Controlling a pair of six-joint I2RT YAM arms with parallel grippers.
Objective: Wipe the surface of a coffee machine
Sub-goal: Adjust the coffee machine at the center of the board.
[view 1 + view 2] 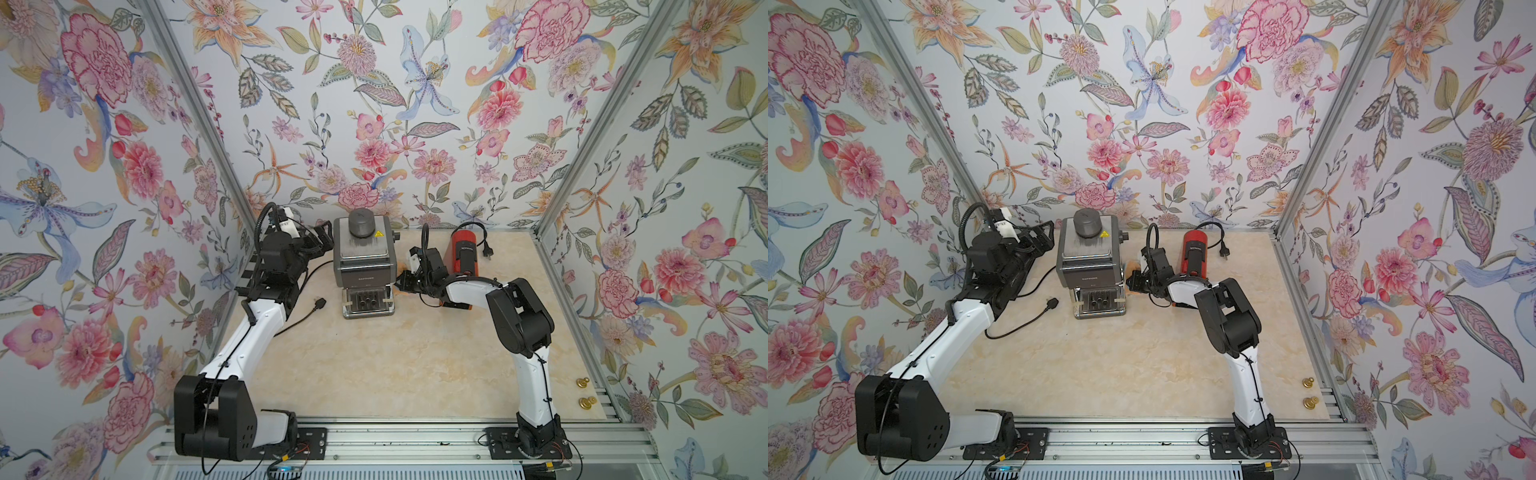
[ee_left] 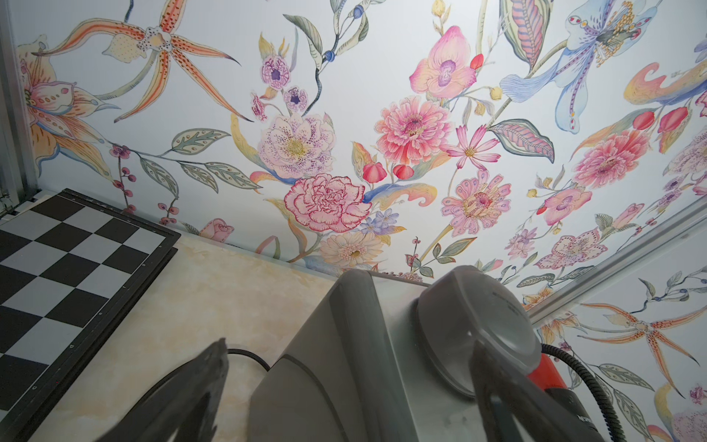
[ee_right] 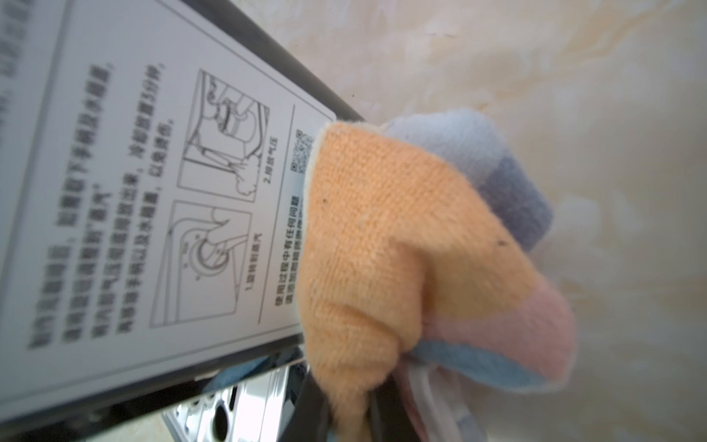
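While my right pincer [image 1: 404, 284] clamps the cloth [image 3: 382, 237] against the coffee machine [image 1: 363, 259], my left pincer [image 1: 322, 239] stands wide beside it; I judge its other faces not yet wiped.

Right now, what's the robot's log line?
right gripper: shut on cloth | cloth: against coffee machine side | left gripper: open beside it

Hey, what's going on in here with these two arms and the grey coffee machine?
The right gripper, jaws shut on a striped cloth, holds the cloth against the instruction sticker on the grey coffee machine's side, low near the table. The left gripper sits with open jaws by the machine's upper edge on the opposite side; contact is unclear. A red appliance stands behind the right arm, untouched.
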